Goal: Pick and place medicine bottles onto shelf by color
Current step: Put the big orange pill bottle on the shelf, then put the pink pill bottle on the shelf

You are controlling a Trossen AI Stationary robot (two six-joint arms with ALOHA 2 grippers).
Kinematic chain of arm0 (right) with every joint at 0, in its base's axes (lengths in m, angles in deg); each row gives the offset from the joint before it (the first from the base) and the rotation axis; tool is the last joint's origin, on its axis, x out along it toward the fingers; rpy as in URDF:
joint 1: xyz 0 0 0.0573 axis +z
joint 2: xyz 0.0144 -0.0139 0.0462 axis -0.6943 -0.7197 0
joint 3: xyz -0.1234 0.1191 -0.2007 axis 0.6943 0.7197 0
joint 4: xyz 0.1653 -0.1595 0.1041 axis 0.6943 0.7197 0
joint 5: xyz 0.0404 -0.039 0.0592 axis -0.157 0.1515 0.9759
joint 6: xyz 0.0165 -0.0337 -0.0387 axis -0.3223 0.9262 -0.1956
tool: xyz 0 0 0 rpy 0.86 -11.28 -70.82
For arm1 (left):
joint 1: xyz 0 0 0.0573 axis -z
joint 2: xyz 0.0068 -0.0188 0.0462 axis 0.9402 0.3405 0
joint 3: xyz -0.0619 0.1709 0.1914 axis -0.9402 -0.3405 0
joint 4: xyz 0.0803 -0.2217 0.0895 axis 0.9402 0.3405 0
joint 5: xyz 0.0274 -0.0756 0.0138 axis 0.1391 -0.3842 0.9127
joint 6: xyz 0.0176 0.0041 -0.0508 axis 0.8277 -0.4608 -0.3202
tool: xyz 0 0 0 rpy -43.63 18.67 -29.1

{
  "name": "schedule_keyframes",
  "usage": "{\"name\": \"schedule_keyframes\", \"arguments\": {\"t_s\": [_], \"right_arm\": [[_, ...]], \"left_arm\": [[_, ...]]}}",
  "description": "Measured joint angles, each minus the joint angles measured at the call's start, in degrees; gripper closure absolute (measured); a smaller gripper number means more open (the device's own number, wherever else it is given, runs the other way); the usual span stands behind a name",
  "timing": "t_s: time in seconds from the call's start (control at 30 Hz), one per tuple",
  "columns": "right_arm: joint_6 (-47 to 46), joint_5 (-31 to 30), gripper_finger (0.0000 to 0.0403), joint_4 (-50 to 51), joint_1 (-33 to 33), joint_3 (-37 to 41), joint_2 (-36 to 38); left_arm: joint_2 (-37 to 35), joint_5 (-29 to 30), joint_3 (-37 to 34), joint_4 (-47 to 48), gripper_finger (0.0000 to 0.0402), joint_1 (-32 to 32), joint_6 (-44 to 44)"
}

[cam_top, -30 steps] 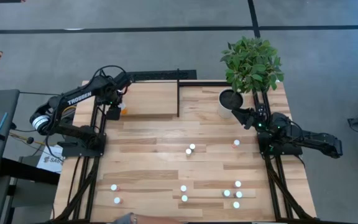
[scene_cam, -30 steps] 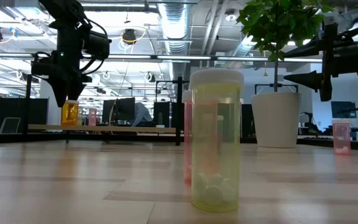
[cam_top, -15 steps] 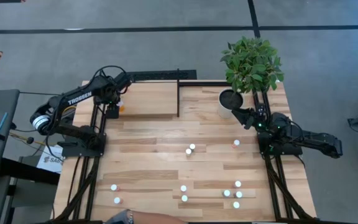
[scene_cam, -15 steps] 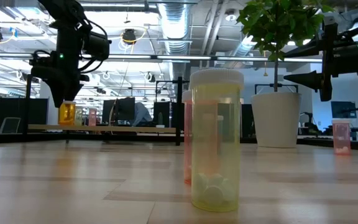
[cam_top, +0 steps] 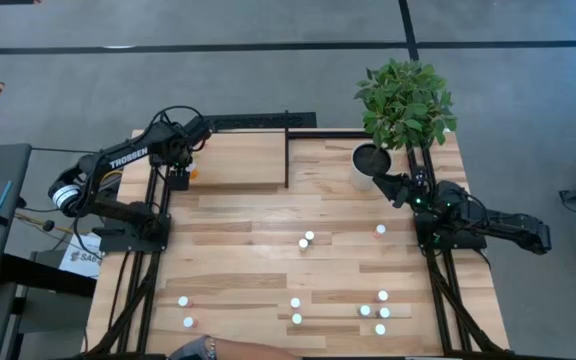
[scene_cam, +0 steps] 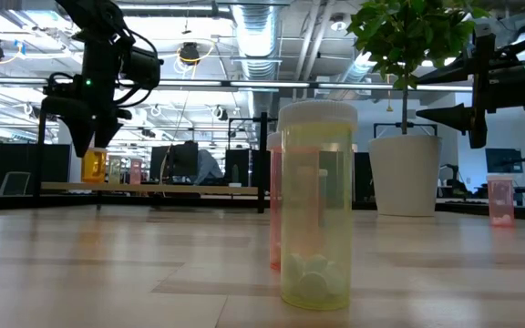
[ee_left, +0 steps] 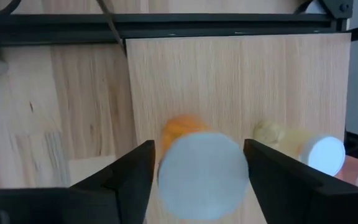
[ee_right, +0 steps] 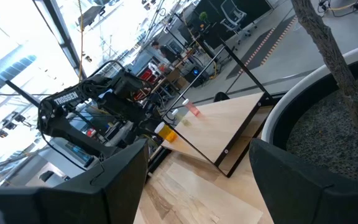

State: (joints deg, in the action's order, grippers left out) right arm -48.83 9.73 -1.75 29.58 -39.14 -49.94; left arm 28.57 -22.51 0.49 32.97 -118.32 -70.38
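The orange bottle (ee_left: 194, 163) stands upright on the shelf (ee_left: 229, 87), long axis vertical, its white cap facing up toward the left wrist camera. It sits at the shelf's left end, near a yellowish bottle (ee_left: 303, 146) also on the board. The left gripper (scene_cam: 87, 150) hangs right over it, fingers (ee_left: 120, 180) spread on either side with small gaps, not clamping. The right gripper (cam_top: 386, 186) waits beside the white plant pot (cam_top: 368, 165), fingers wide and empty. Other bottles (cam_top: 308, 240) stand scattered on the table (cam_top: 248, 250).

Translucent glossy plastic bottle (scene_cam: 315, 205) with matt white cap stands on the smooth, pale-wood plank table (scene_cam: 108, 264).
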Motion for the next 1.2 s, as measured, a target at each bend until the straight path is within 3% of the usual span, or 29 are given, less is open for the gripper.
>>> {"name": "schedule_keyframes", "arguments": {"t_s": [0.57,1.0,1.2], "right_arm": [[0.0,0.0,0.01,0.0,0.0,-0.02,-0.02],[0.0,0.0,0.01,0.0,0.0,-0.02,-0.02],[0.0,0.0,0.01,0.0,0.0,-0.01,0.0]], "left_arm": [[-0.04,4.86,6.72,3.52,0.0105,0.02,9.18],[-0.07,-5.15,15.2,5.5,0.0103,0.03,20.71],[-0.09,-4.83,18.5,5.3,0.0103,1.19,27.35]]}}
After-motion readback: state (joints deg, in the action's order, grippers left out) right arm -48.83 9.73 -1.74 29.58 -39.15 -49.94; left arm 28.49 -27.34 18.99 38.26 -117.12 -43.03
